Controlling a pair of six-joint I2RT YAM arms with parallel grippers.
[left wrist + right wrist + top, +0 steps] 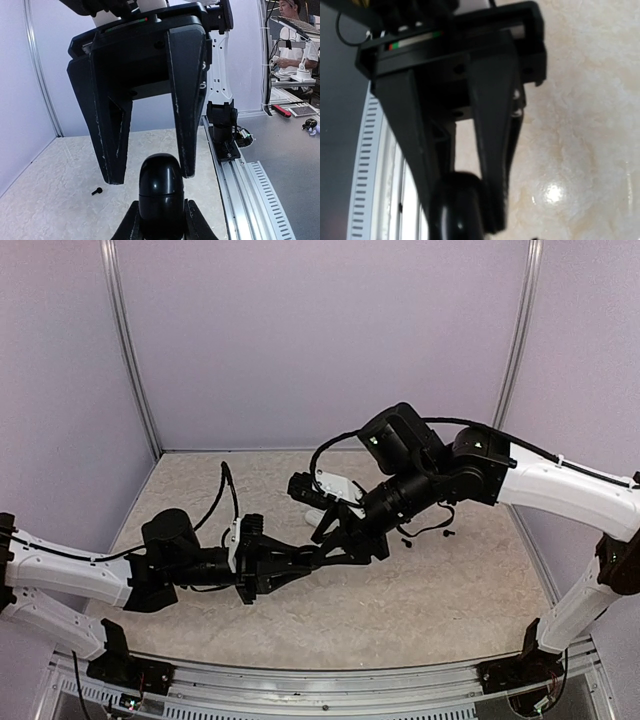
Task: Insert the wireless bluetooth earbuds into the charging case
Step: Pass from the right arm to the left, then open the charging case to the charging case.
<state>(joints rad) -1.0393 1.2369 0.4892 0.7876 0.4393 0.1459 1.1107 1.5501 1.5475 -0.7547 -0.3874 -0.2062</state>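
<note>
– Well, where is the charging case (pixel 314 516)?
– Up off the surface (pixel 450 620), between both hands.
– And the hands?
– The left hand (pixel 161 216) is clenched on the glossy black rounded case (pixel 160 185). The right hand (pixel 150 172) is released, fingers spread either side of it.

We see pale marbled table (pixel 450 600), lilac walls (pixel 320 340); beyond aluminium rail (pixel 231 185) we spot seated man (pixel 288 22), red-handled tool (pixel 281 110) lying near him

Room inside the right gripper (pixel 148 175) is taken by a black rounded object (pixel 161 187) pinched in the left gripper (pixel 161 217); nearer tabletop (pixel 400 620) is left free.
</note>
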